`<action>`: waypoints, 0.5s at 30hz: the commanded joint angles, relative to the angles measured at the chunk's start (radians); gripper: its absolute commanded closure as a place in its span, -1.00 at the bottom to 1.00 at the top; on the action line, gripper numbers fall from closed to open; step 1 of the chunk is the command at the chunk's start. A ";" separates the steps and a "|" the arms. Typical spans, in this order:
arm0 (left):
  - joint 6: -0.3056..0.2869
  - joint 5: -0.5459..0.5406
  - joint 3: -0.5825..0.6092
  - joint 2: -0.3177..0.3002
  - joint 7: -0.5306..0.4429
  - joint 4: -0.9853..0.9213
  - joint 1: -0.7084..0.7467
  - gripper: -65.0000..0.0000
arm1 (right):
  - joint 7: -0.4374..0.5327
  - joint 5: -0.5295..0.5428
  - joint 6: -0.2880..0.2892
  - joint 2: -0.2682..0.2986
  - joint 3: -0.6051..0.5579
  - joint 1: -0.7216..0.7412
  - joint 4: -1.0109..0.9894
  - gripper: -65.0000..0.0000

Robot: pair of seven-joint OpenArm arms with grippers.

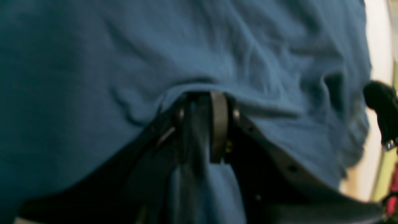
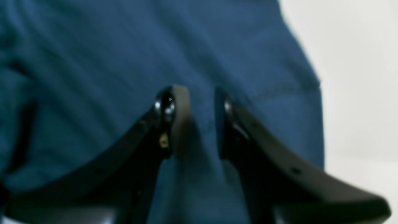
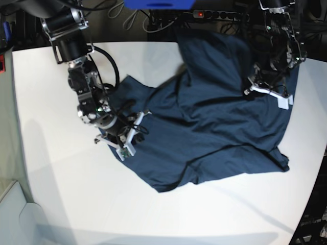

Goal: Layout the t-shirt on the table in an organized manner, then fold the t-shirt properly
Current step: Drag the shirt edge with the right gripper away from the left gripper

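Two arms are both working the plain dark navy-blue cotton t-shirt [image 3: 204,132] right now, which is lying rumpled on the big smooth matte white table [image 3: 61,204], spread across the middle of it toward the right side with one corner trailing up toward the table's back edge. The left gripper [image 1: 202,124] is at the shirt's far right edge, and from its wrist view the jaws are pinched narrow on a fold of the blue cloth, with fabric draped right over the tips. The right gripper [image 2: 202,121] sits on the shirt's opposite edge; its fingers [image 2: 178,118] stand a little apart with cloth running between them, so it looks like a loose hold on the shirt rather than a hard clamp. Both wrist views are blurry, so I wouldn't swear to how much fabric each one has. My read is we're in the layout step, not folding: the shirt is full of creases and I can't pick out sleeves or neck clearly. Next move probably calls for the two grippers pulling away from each other to tension the cloth, then laying it down flat. Main risk is a slip on that looser side.
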 commanded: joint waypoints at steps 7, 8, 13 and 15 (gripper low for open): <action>0.025 0.045 -0.004 -0.105 -0.009 -0.194 -0.172 0.63 | 0.021 0.002 0.008 0.103 0.003 -0.041 -0.004 0.57; 0.025 0.045 -0.001 -0.113 -0.012 -0.230 -0.206 0.63 | 0.021 0.002 0.009 0.118 0.001 -0.064 0.016 0.57; 0.025 0.047 0.003 -0.136 -0.069 -0.365 -0.336 0.63 | 0.013 0.002 0.074 0.178 -0.043 -0.210 0.174 0.57; 0.025 0.051 0.007 -0.136 -0.087 -0.418 -0.404 0.63 | 0.012 0.002 0.106 0.190 -0.059 -0.282 0.255 0.57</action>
